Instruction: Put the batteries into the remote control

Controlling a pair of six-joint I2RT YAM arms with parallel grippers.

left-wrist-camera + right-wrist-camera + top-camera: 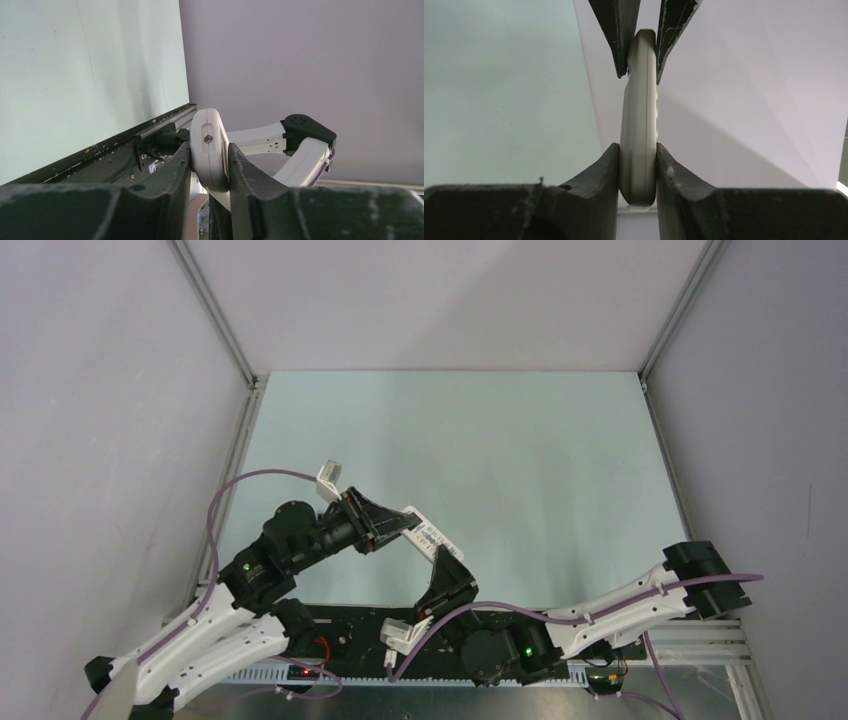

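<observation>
Soft even light, faint shadows, sharp overhead (wrist foregrounds blurred)

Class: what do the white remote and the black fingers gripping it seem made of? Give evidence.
White slab-shaped remote control: probably moulded plastic, smooth satin sheen, seam along its edge. Black gripper fingers: likely hard matte plastic, though unsure; pale scuffs and chipped edges.

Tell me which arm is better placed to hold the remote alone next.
Right, probably: the right gripper clamps the remote control squarely across its flat faces, so the left gripper on the other end could let go.
</observation>
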